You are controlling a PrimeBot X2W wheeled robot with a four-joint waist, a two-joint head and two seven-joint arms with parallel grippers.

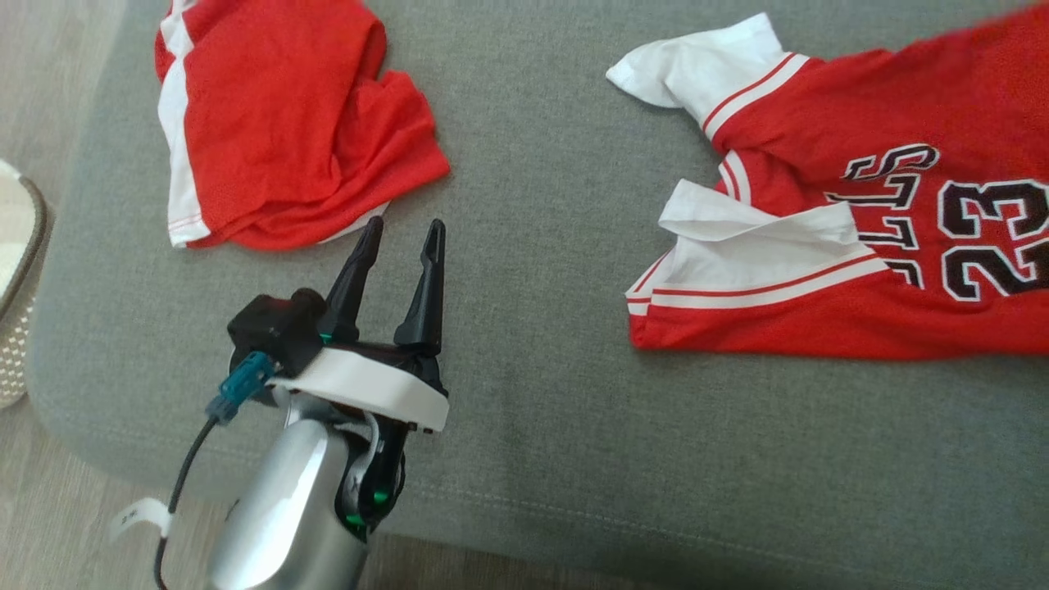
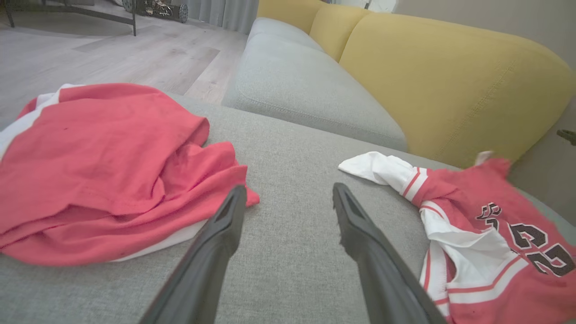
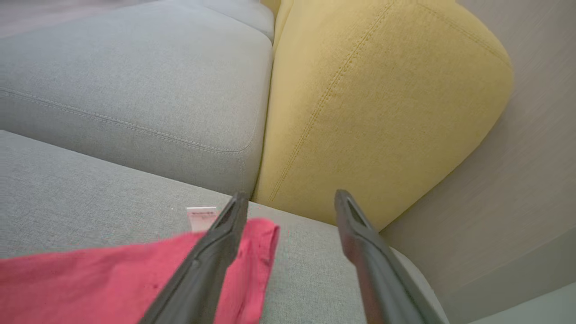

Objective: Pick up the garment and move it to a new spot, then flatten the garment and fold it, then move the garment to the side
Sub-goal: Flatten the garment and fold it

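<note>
A red jersey point(image 1: 819, 131) with white sleeves and a black "23" lies spread out, a bit rumpled, on the right of a grey cushion point(image 1: 541, 328). It also appears in the left wrist view point(image 2: 459, 193). A second red garment point(image 1: 279, 123) with white trim lies bunched at the cushion's far left point(image 2: 99, 166). My left gripper point(image 1: 401, 233) hovers open just in front of that bunched garment, holding nothing point(image 2: 289, 191). My right gripper point(image 3: 291, 198) is open over a red edge of the jersey point(image 3: 112, 279) with a small white tag point(image 3: 201, 217); nothing is between its fingers.
A yellow backrest point(image 2: 450, 81) rises behind the cushion, with a grey sofa seat point(image 2: 297, 85) beside it. A woven basket point(image 1: 16, 287) stands on the wooden floor point(image 2: 112, 49) off the cushion's left edge. Bare grey fabric separates the two garments.
</note>
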